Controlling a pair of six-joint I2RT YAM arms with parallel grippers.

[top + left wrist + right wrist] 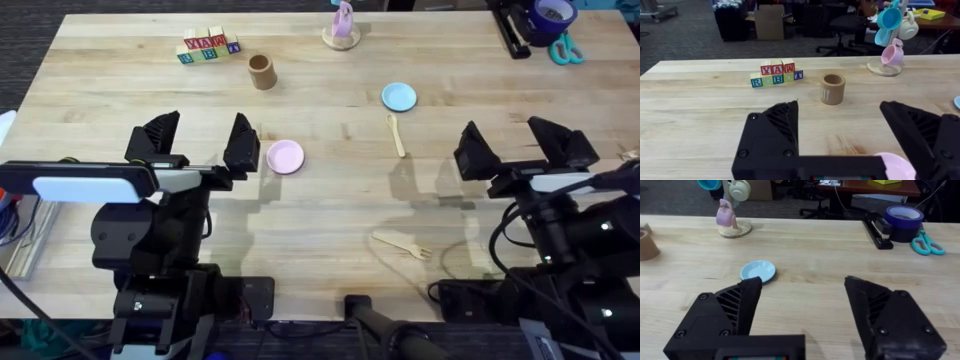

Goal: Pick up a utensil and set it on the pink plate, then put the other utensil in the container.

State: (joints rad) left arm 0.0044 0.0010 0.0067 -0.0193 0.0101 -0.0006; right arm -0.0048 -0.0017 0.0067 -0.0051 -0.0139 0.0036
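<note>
Both the left gripper (198, 140) and the right gripper (520, 148) are held wide open and empty. The fork (402, 245) lies near the right gripper, apart from it; the pink plate (285, 156) sits just beside the left.

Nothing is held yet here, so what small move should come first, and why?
Probably lower the right pincer toward the fork. Both pincers are open and empty, the fork lies on the table near the right arm, and the pink plate is bare.
</note>
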